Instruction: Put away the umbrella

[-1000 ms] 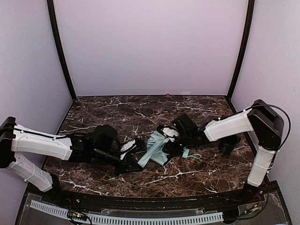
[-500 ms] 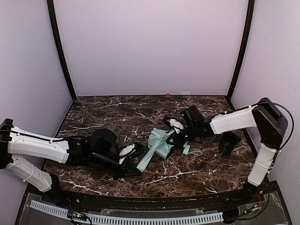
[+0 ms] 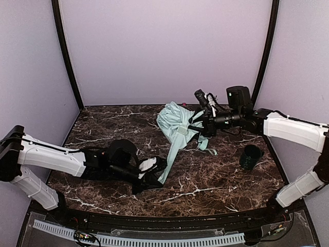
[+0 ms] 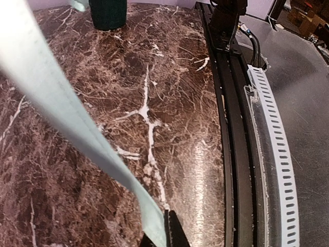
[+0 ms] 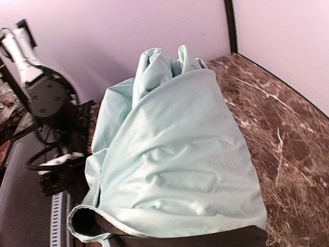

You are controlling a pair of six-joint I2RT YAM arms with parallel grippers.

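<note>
The right gripper (image 3: 204,122) is raised above the back part of the table (image 3: 113,123), just right of centre, and is closed on the umbrella (image 3: 175,123) at its handle end. Its own fingers are hidden in the wrist view, where the bunched mint canopy (image 5: 175,154) and a rim of black lining fill the frame. From that bundle a long fabric strip (image 3: 171,154) runs tight down to the left gripper (image 3: 156,174), which lies low near the front of the table. It appears clamped on the strip's end: in its wrist view the strip (image 4: 67,108) ends at a dark fingertip (image 4: 173,232), though the pinch itself is cut off by the frame edge. So the umbrella hangs in the air between the two arms, half gathered and not yet wrapped. The wrist strap (image 3: 209,148) dangles under the right gripper. The main risk is the tension. If either arm pulls further, the thin fabric could slip from the left pinch or tear at a rib, and the loose folds would spill open. A low swing to the right could also knock over the dark green cup (image 3: 251,157), which stands just beyond the strap.
</note>
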